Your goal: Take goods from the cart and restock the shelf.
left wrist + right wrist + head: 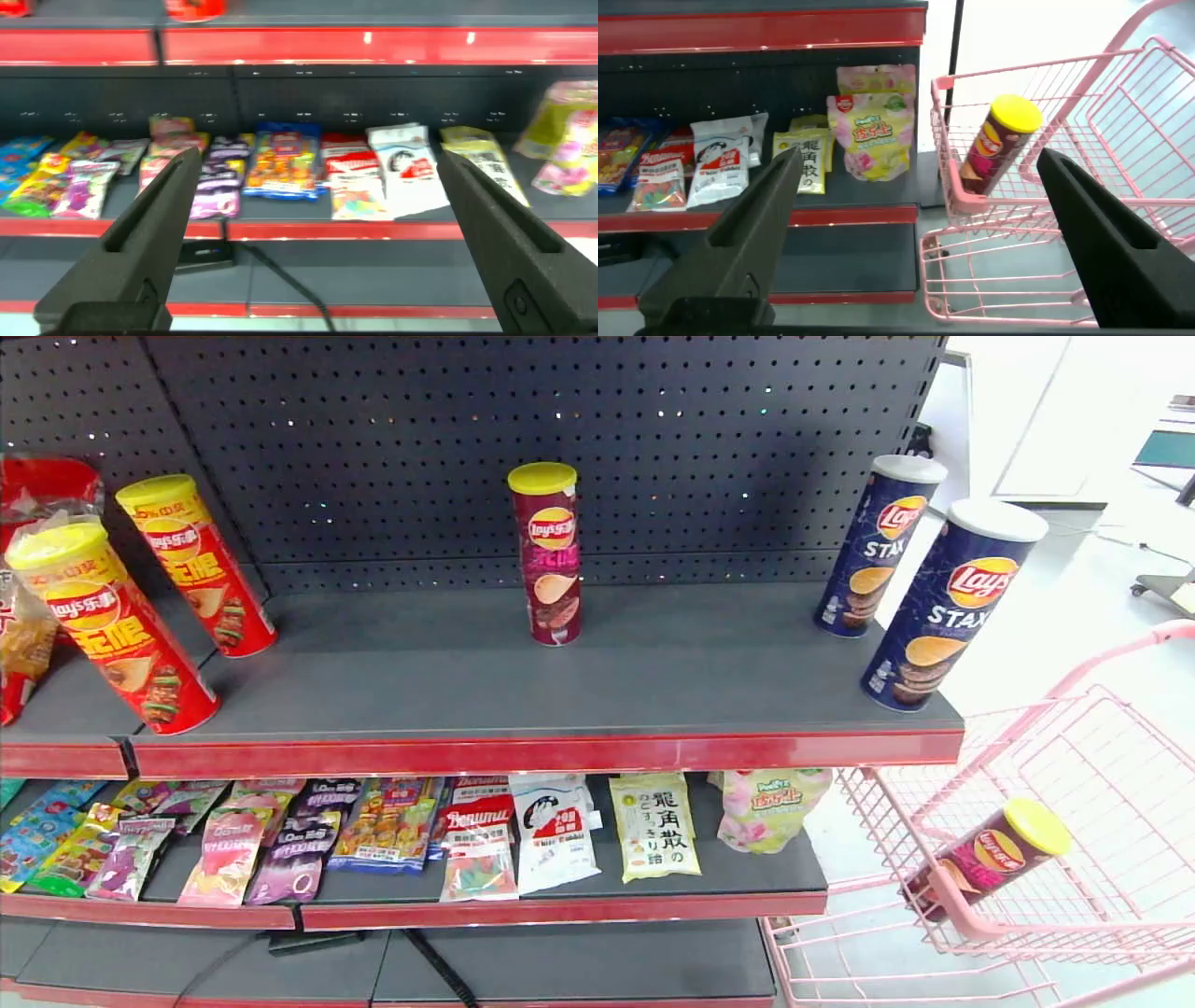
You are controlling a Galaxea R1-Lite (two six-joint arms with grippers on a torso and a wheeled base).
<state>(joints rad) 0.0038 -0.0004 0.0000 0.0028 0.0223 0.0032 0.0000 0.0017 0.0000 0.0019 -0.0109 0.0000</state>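
Left gripper [318, 159]: jaws spread wide, nothing between them and touching nothing; it hangs in front of the lower shelf.
Right gripper [917, 157]: jaws wide too, and empty; it faces the lower shelf's end and the cart [1160, 634].
Cart can [994, 854]: maroon with a yellow lid, lying tilted in the cart's near corner, against the wire wall.
Top shelf [560, 681]: a like maroon can [551, 555] upright at mid-back; two blue cans [948, 607] upright at the right end; two red cans [107, 625] upright at the left.
Lower shelf: a row of bags [373, 831] standing or leaning back.
Cut off: the pink cart runs out of the head view on the right; a red bag [42, 485] at the far left is half out of view.
Hidden: the cart can's foot sits behind the cart's rim.
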